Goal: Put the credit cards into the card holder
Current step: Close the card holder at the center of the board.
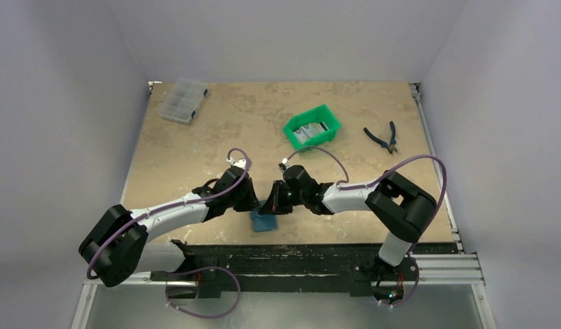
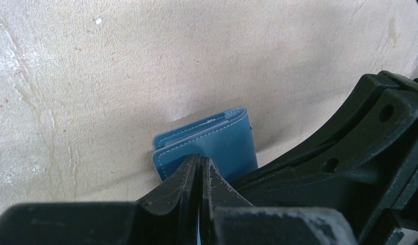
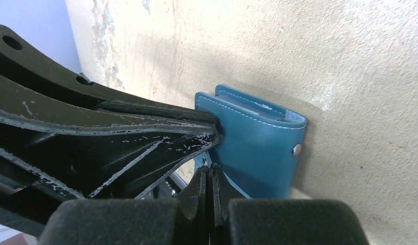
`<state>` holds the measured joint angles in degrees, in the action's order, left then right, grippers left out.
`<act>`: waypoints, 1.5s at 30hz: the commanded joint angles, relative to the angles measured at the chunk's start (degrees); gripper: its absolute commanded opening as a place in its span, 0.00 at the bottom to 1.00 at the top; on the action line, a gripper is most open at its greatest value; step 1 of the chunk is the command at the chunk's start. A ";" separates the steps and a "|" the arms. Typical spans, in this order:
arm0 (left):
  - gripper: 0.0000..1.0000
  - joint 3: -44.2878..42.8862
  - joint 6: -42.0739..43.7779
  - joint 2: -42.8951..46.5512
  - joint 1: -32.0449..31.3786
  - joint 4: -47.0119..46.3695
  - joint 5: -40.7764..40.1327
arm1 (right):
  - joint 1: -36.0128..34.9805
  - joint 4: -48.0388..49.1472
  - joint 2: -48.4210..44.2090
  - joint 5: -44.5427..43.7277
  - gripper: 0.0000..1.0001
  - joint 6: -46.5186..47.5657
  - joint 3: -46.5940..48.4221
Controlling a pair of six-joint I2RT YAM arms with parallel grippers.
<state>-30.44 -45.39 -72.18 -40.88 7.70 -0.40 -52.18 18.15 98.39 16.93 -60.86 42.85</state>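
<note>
Wallet (image 1: 265, 221) lies folded on desk (image 1: 195, 144), lower centre | left jaws and right jaws clenched against its edges | cards (image 1: 311, 130) in bin (image 1: 290, 130), upper middle | advice: spread flaps slowly, one side pinned

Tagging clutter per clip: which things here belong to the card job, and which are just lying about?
Belongs to the job:
- card holder
- credit cards, lying in the green bin

Just lying about:
- pliers
- clear compartment box
</note>
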 commanded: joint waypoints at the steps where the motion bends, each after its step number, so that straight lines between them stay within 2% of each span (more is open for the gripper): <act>1: 0.00 0.36 1.11 0.38 0.22 2.25 1.28 | 0.06 -3.51 -2.06 -3.64 0.00 2.82 2.58; 26: 0.00 0.28 1.79 -0.15 0.58 2.23 1.68 | -1.00 -5.33 -3.32 -0.60 0.00 2.85 1.44; 45: 0.00 0.19 2.05 -0.63 0.68 2.20 1.81 | -1.08 -9.77 -3.98 -2.23 0.00 2.24 0.67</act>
<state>-30.44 -45.12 -72.20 -40.51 7.99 1.32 -52.99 10.37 96.47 15.92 -58.87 44.01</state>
